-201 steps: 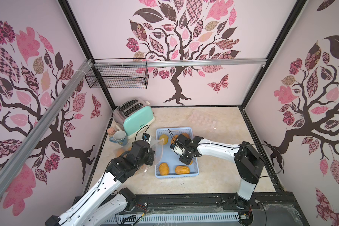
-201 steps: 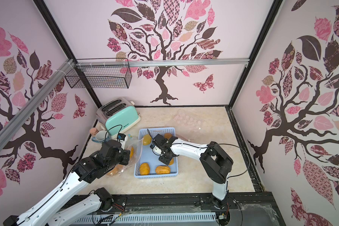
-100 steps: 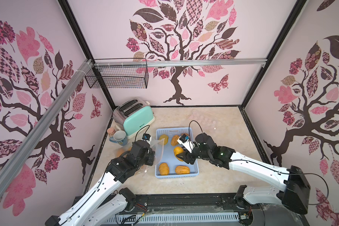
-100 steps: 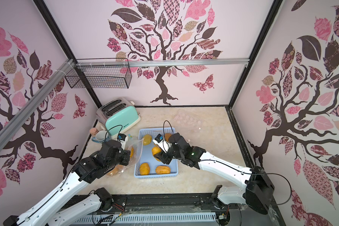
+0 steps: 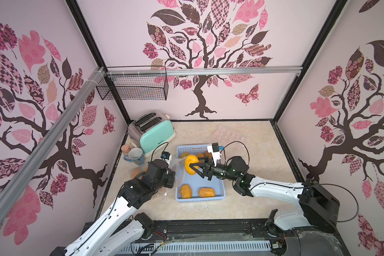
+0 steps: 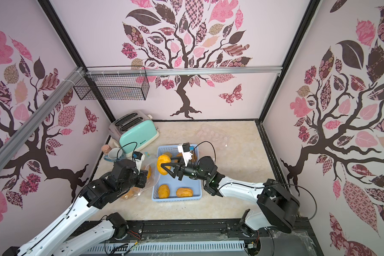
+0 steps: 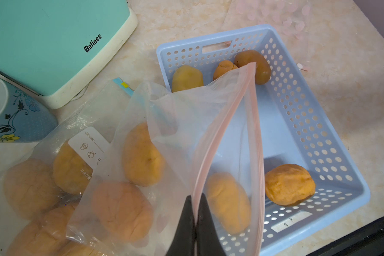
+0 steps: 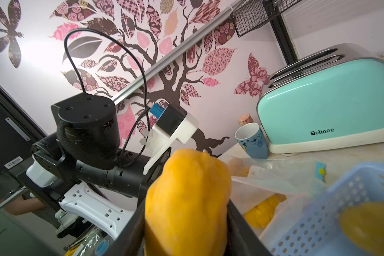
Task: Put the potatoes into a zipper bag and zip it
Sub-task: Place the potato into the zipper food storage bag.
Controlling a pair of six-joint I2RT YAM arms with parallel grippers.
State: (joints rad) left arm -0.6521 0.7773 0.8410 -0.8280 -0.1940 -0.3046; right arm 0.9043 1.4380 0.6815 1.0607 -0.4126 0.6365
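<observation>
Right gripper [image 5: 192, 166]: clamped across one potato [image 6: 163, 167], held in the air over the left wall of the blue basket [image 5: 223, 187].
Left gripper [image 7: 195, 213]: pinched on the pink zip rim of the zipper bag [image 7: 208, 124]; its mouth is raised just beside the basket, on the side toward the bench's left edge.
Doing it well: carry the potato past the rim and lower it well inside before letting go. The mouth must be wide.
Right arm pose: stretched low from the front right corner, wrist level, fingers pointing left.
Basket: several potatoes [image 5: 185, 191] remain.

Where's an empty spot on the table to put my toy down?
Bare counter lies between the blue basket and the right wall, plus a strip before the basket. Left of it is crowded: zipper bags, mug, toaster.
</observation>
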